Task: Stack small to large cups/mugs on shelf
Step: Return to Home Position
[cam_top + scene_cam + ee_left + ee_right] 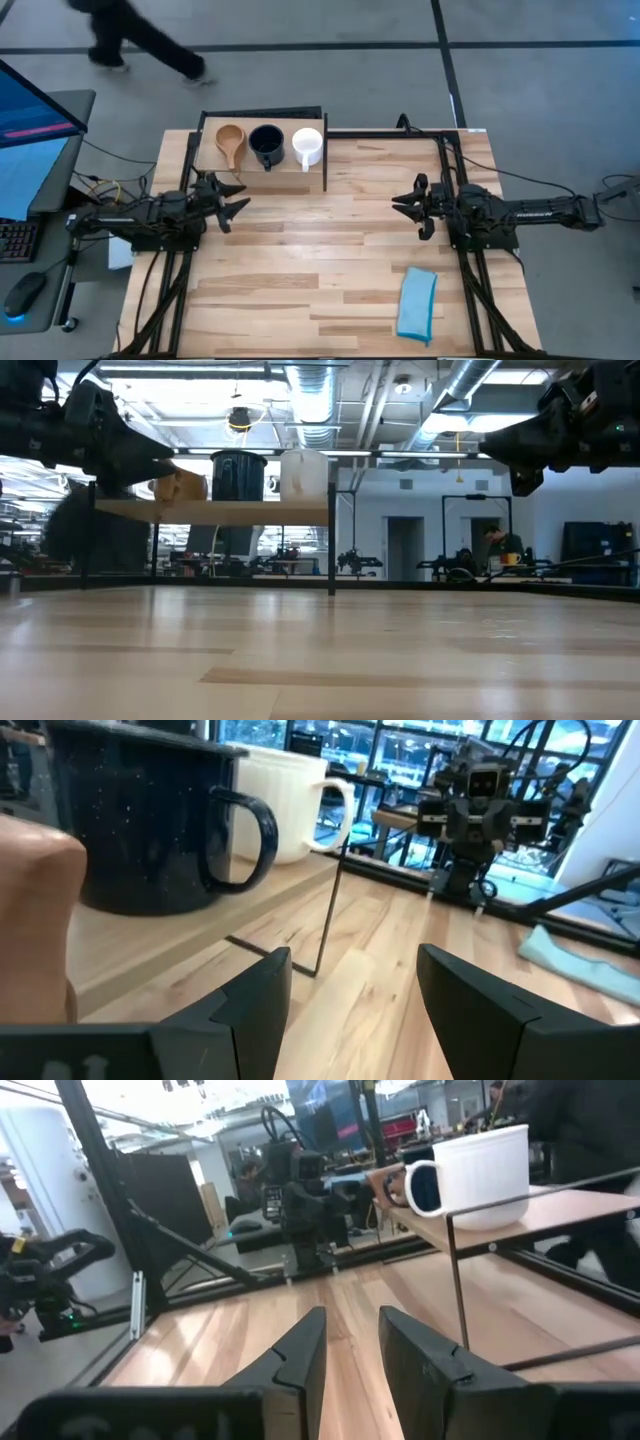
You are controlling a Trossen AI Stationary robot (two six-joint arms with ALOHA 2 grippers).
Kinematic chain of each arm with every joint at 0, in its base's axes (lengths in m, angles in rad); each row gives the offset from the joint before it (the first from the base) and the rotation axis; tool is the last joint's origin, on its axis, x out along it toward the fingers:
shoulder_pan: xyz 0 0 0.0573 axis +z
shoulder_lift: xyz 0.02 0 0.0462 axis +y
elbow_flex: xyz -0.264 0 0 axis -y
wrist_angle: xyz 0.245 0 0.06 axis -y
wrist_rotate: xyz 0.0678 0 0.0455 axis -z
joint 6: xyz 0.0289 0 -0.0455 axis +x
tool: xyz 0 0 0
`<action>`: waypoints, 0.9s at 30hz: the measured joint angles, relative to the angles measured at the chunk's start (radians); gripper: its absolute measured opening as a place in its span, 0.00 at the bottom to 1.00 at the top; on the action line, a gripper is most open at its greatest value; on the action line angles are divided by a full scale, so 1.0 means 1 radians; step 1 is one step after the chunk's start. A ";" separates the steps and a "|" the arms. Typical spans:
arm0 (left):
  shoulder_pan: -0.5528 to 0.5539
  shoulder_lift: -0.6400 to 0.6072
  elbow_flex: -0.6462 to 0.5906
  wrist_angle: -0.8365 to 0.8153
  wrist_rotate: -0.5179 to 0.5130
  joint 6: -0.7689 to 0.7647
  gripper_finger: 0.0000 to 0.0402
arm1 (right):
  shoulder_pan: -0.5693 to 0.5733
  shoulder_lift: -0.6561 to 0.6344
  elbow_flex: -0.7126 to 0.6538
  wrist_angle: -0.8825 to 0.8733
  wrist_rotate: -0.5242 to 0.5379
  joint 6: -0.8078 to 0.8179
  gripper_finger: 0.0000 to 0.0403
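Right, count them up: three cups on one shelf [213, 162], side by side in a single row at the far left corner of the table [330, 250]. There is a wooden cup [230, 140] at the left end, a dark mug [266, 145] in the middle and a white mug [307, 146] at the right end. All three stand upright, close together. The wooden one is light brown with a long handle reaching toward the shelf's front edge. The dark one is navy with fine pale speckles and a loop handle, and the white one is plain with a loop handle too. Two grippers, both empty-handed. The left gripper [243, 198] hangs over the table just in front of the shelf, nearest the wooden cup and dark mug, its fingers about half open. The right gripper [396, 205] sits well apart from the shelf over the right side of the table, fingers parted only narrowly. One folded blue cloth [417, 303] lies near the table's front right corner.
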 joint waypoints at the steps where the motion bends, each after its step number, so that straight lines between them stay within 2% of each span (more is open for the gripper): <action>1: 0.000 0.004 0.000 0.000 0.000 0.000 0.52 | 0.000 0.000 0.000 -0.003 0.000 0.000 0.29; 8: 0.000 0.011 0.000 -0.001 0.001 0.001 0.52 | 0.000 0.000 0.000 -0.023 0.001 0.000 0.29; 18: 0.000 0.011 -0.001 0.000 0.004 0.001 0.52 | -0.006 0.000 0.000 -0.250 0.007 0.000 0.29; 21: 0.000 0.011 -0.001 0.000 0.003 0.001 0.52 | -0.005 0.000 0.001 -0.387 0.006 0.019 0.29; 27: 0.000 0.011 -0.001 0.000 0.000 0.001 0.52 | 0.007 0.038 0.006 -0.399 0.024 0.112 0.29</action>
